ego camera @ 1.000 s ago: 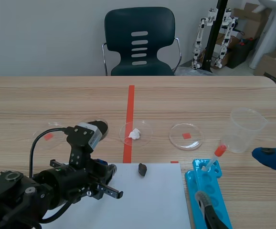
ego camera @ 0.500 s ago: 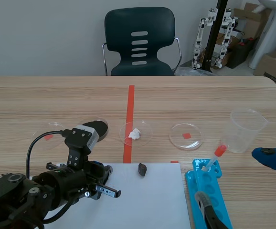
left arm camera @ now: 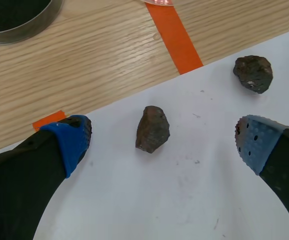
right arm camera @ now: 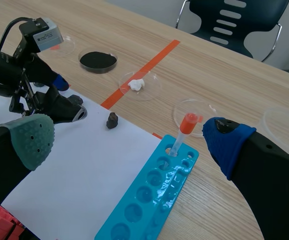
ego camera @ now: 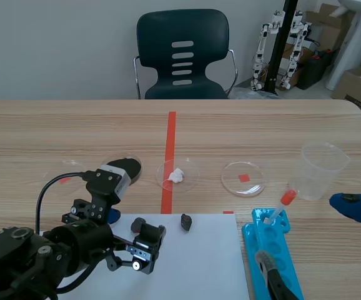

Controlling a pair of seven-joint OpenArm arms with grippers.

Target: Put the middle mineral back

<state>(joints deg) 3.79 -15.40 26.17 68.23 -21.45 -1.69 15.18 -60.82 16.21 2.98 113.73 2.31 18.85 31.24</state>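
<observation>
Left wrist view shows our left gripper [left arm camera: 165, 141] released, straddling the brown mineral [left arm camera: 152, 128] near the paper's [left arm camera: 134, 200] far edge; our right gripper [right arm camera: 130, 142] gapes too.

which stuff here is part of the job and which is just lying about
Job: left gripper, open; brown rock between its fingers; white paper, probably its home.
Lying about: second rock, white lump, black powder dish, beaker, blue rack, capped tube, chair.
</observation>
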